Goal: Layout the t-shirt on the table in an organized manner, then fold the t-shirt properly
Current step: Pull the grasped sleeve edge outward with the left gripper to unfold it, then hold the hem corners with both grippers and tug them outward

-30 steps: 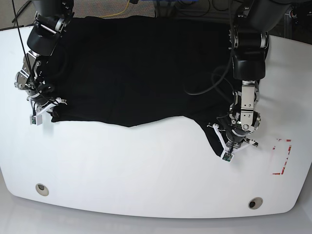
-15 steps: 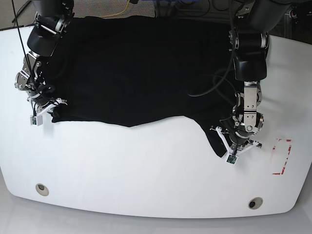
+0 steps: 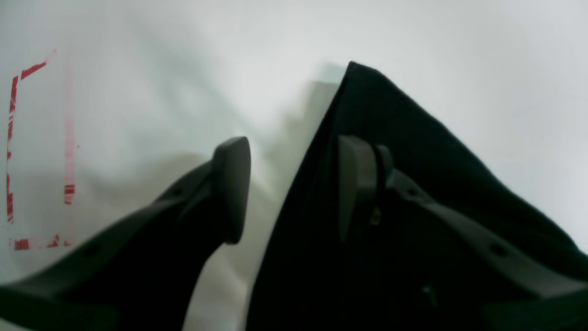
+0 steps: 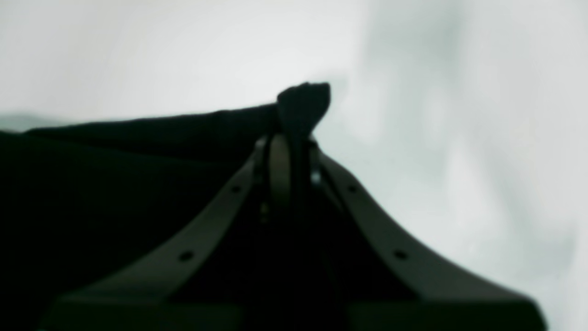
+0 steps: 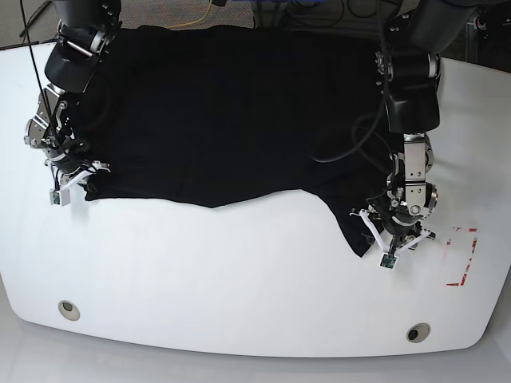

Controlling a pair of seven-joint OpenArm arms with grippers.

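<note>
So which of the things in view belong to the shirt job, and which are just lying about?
In the job:
- t-shirt
- table
- left gripper
- right gripper

Lying about:
- red outline mark
- two round holes
- yellow cable

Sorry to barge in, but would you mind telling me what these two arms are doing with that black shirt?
They are spreading the black t-shirt flat on the white table before folding it. The right claw is shut on one corner of the hem, with a tuft of fabric poking out past its tips. The left claw stands open at the other corner; one finger is over bare table, the other over the cloth. The front hem is uneven, so the layout isn't finished.
</note>
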